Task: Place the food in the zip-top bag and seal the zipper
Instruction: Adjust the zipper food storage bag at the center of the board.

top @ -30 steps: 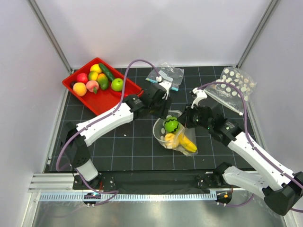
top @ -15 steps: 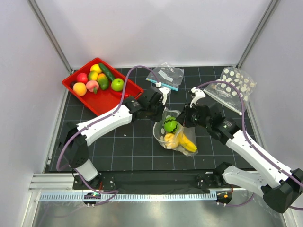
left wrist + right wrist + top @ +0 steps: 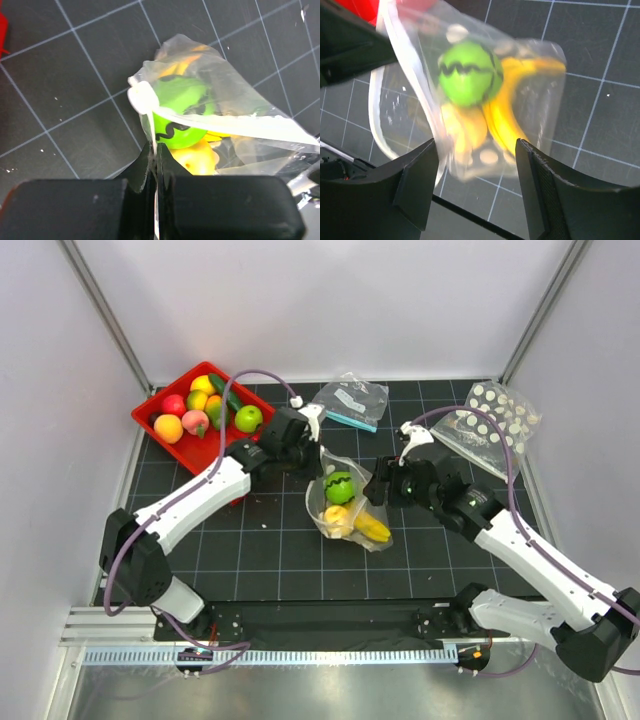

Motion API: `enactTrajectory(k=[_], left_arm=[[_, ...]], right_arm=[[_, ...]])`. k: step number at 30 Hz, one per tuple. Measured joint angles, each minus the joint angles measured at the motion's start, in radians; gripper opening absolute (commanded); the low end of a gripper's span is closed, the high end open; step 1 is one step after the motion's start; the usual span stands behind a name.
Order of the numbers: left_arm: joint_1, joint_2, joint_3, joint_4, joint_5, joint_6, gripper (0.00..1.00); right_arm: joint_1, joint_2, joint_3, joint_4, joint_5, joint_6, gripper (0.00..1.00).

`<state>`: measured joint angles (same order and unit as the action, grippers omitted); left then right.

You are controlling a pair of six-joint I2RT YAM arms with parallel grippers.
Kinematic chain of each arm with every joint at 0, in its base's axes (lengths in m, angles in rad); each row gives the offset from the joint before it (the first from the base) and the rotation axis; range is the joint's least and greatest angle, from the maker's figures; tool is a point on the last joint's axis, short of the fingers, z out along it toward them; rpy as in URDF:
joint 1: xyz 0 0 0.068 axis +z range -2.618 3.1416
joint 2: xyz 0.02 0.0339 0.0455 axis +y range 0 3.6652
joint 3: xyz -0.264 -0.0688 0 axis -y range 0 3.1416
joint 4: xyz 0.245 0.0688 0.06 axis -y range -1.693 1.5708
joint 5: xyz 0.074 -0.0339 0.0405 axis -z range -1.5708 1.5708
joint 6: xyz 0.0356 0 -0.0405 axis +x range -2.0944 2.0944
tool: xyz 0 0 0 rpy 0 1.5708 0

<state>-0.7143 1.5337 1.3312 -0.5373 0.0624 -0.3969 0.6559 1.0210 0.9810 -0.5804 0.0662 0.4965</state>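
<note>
The zip-top bag (image 3: 345,505) hangs just above the mat mid-table, clear with white dots. Inside it is food: a green round fruit (image 3: 340,486) (image 3: 182,107) (image 3: 469,72), a yellow banana (image 3: 372,530) (image 3: 507,115) and a lemon (image 3: 197,157). My left gripper (image 3: 312,462) (image 3: 154,147) is shut on the bag's rim at one end of the zipper (image 3: 240,125), which runs off as a pale strip. My right gripper (image 3: 378,485) (image 3: 476,145) is open just right of the bag, with the bag's bottom showing between its spread fingers but not gripped.
A red tray (image 3: 215,455) at back left holds several more toy fruits (image 3: 200,410). A clear undotted bag with a teal strip (image 3: 350,398) lies at the back centre. A second dotted bag (image 3: 495,418) lies at back right. White walls enclose the mat.
My left gripper closed on the bag's rim and drew the bag left and a little back. My right gripper opened and let go of the bag.
</note>
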Motion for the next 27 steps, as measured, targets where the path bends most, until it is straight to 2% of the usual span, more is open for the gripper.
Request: enactTrajectory(k=[9,12,13,15,19,23,26,27], left_arm=[[0.105,0.0,-0.001,0.015,0.08,-0.042,0.0],[0.111,-0.004,-0.003,0.019,0.082,-0.042,0.0],[0.111,-0.005,-0.004,0.02,0.082,-0.042,0.0],[0.111,-0.007,-0.004,0.023,0.089,-0.042,0.0],[0.112,-0.007,-0.004,0.024,0.096,-0.042,0.0],[0.119,-0.009,-0.004,0.024,0.099,-0.045,0.0],[0.129,-0.013,-0.004,0.024,0.104,-0.046,0.0],[0.133,-0.015,-0.004,0.024,0.105,-0.046,0.0]], right_arm=[[0.179,0.057,0.088,-0.061,0.159,0.007,0.68],[0.256,0.116,0.125,-0.072,0.23,0.02,0.62],[0.27,0.132,0.133,-0.072,0.246,0.027,0.57],[0.294,0.164,0.146,-0.075,0.28,0.041,0.52],[0.3,0.197,0.156,-0.088,0.329,0.068,0.44],[0.301,0.212,0.164,-0.094,0.349,0.085,0.44],[0.303,0.239,0.166,-0.093,0.35,0.093,0.38],[0.303,0.254,0.168,-0.093,0.35,0.095,0.33]])
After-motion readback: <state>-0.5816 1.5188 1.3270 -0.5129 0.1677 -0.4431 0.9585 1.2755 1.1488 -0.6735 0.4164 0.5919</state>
